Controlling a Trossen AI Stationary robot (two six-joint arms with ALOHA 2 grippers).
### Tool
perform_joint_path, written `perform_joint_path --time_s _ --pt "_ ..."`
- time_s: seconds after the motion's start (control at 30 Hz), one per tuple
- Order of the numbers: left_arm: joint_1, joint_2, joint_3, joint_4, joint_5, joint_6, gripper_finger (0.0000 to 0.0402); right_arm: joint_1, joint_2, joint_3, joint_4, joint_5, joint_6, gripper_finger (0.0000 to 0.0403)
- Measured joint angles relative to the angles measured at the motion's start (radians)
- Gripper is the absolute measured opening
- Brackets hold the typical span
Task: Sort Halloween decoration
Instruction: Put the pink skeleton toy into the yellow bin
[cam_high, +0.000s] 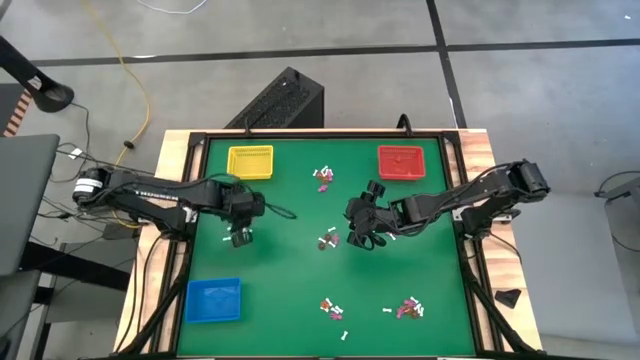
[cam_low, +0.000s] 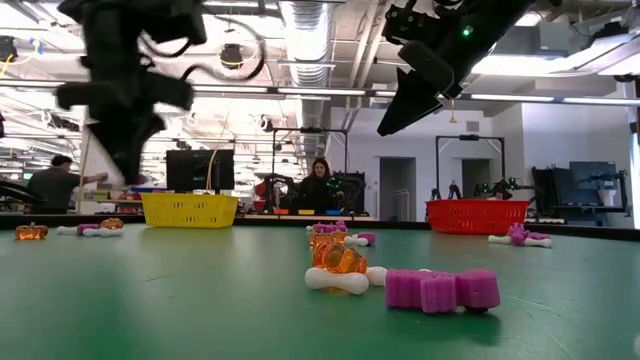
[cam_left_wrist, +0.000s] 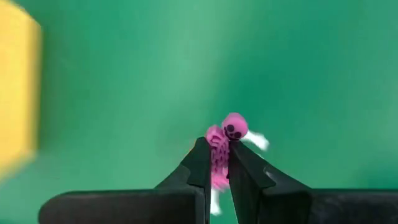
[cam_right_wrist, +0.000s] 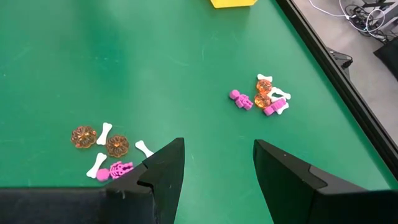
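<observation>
Fingers of my left gripper (cam_left_wrist: 216, 168) are pinched tight on a pink skeleton trinket (cam_left_wrist: 224, 142), its round head poking out past the tips above the green worktop (cam_high: 290, 270), near the yellow tray (cam_high: 250, 161). My right gripper (cam_right_wrist: 214, 171) hangs over mid-worktop with its jaws half open, holding nothing. More trinkets lie scattered below it: orange pumpkins (cam_right_wrist: 99, 140), white bones (cam_right_wrist: 104, 133) and another pink skeleton (cam_right_wrist: 117, 168).
</observation>
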Motion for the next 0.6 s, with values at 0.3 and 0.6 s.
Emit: perform_joint_path --time_s 0.3,0.6 --pt "0.381 0.005 0.159 0.065 -0.025 0.307 0.0021 -0.001 0.0 0.0 0.048 -0.001 0.001 0.0221" --pt "0.761 0.115 0.165 0.146 0.217 0.408 0.0022 -0.001 0.0 0.0 0.064 0.002 -0.002 0.0221"
